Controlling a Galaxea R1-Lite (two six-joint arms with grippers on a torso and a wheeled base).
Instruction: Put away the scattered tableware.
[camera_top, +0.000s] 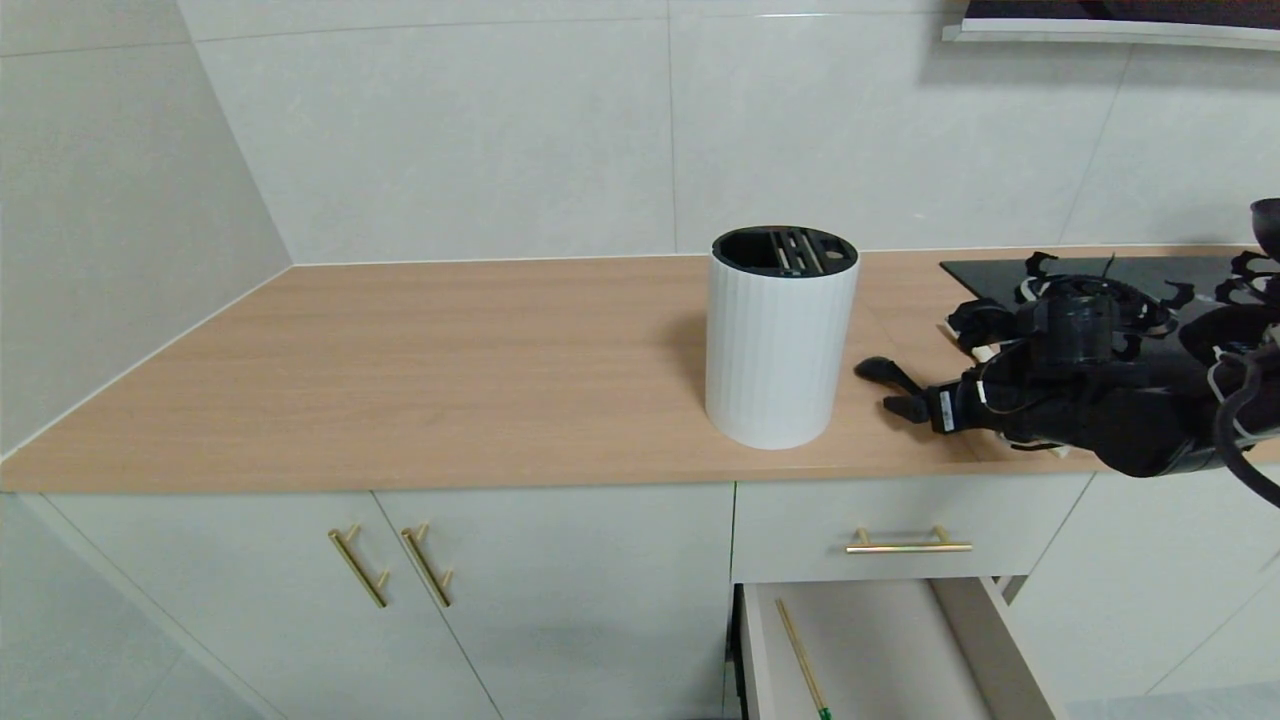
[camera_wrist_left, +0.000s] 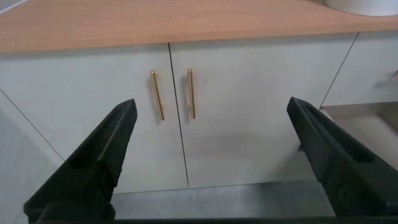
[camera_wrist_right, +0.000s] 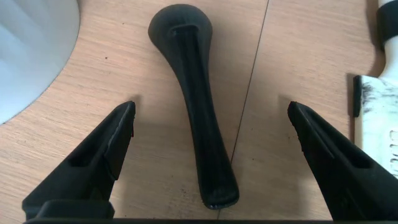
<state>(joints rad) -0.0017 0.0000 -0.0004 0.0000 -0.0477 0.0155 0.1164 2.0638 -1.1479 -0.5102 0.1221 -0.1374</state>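
Right gripper (camera_wrist_right: 211, 112): down low over the table (camera_top: 450, 370), on the right side. The fingers (camera_wrist_right: 102, 155) are spread wide with nothing in them, one on each side of the black handle and not touching it.
Black handle (camera_wrist_right: 189, 74): lying flat on the wood just right of the holder, rounded end pointing toward it. Can't really tell what utensil it belongs to.
Holder (camera_top: 780, 340): white ribbed cylinder with a black slotted top, standing upright mid-table, a bit toward the near edge.
Left gripper (camera_wrist_left: 211, 109): hanging out below table height in front of the cabinet doors (camera_wrist_left: 249, 124) on the left. Fingers wide apart, holding nothing.
Drawer (camera_top: 960, 620): the lower one under the right part of the table is pulled out, and a chopstick (camera_top: 800, 655) with a green tip lies along its left side.
Cooktop (camera_top: 1000, 272): black glass panel set in the table at the far right.
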